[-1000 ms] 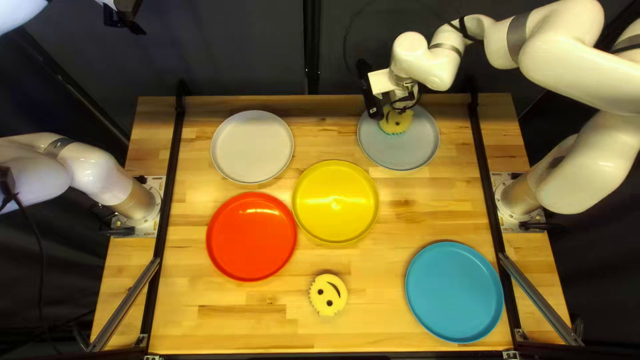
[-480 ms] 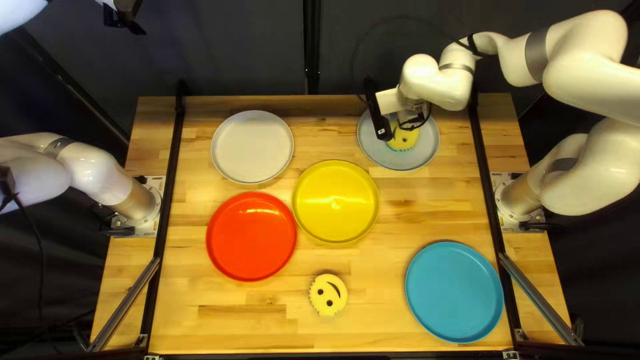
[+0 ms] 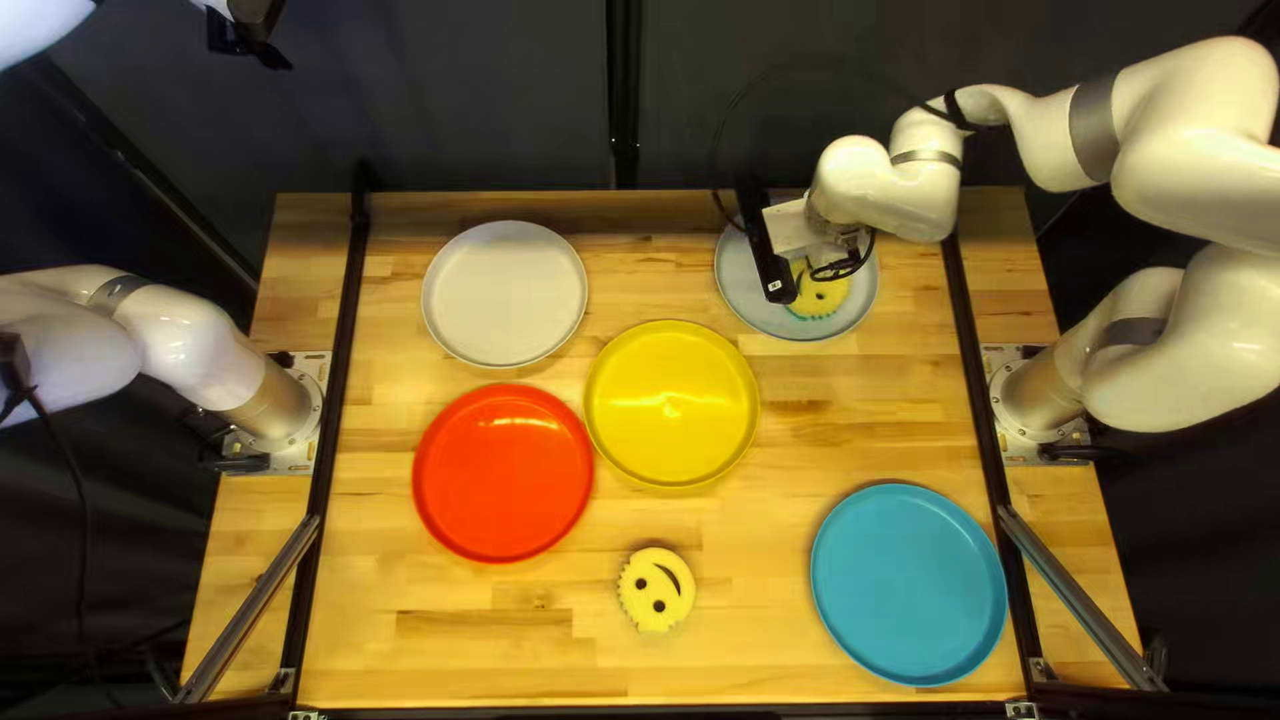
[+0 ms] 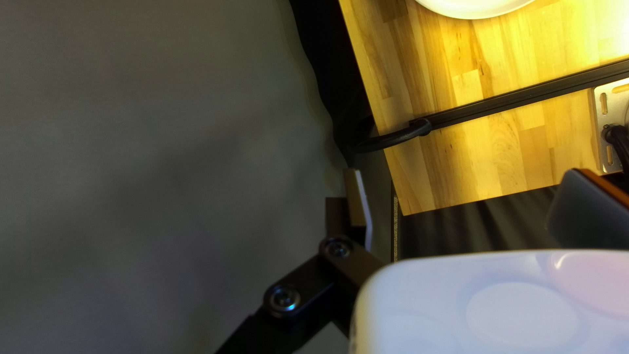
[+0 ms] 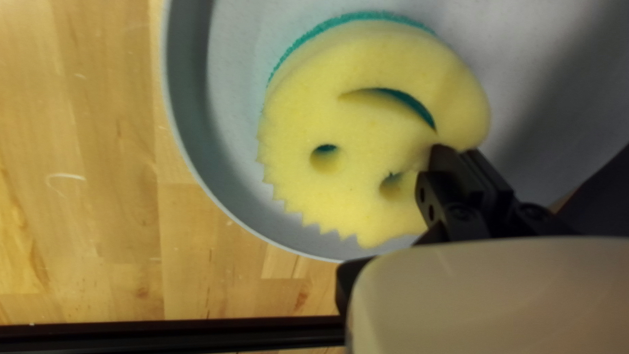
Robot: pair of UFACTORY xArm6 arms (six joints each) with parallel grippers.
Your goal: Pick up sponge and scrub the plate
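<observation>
My right gripper (image 3: 838,263) is low over a pale grey plate (image 3: 758,304) at the back right of the top left view, partly hiding a yellow smiley sponge (image 3: 819,298). In the right wrist view my right gripper (image 5: 452,156) pinches the edge of the sponge (image 5: 367,131), its fingers close together; the sponge's green underside faces the plate (image 5: 229,98). A second smiley sponge (image 3: 656,590) lies on the wood near the table's front edge. My left gripper (image 3: 250,30) is raised beyond the back left; in the left wrist view the left gripper (image 4: 466,200) stands open, holding nothing.
A white plate (image 3: 504,294), a red plate (image 3: 503,474), a yellow plate (image 3: 672,403) and a blue plate (image 3: 908,583) stand on the table (image 3: 747,534). Black rails run along both sides. The white plate (image 4: 472,8) also shows in the left wrist view.
My right gripper and the sponge have moved together toward the table's near edge and slightly to the right, across the grey plate. My left arm has not moved.
</observation>
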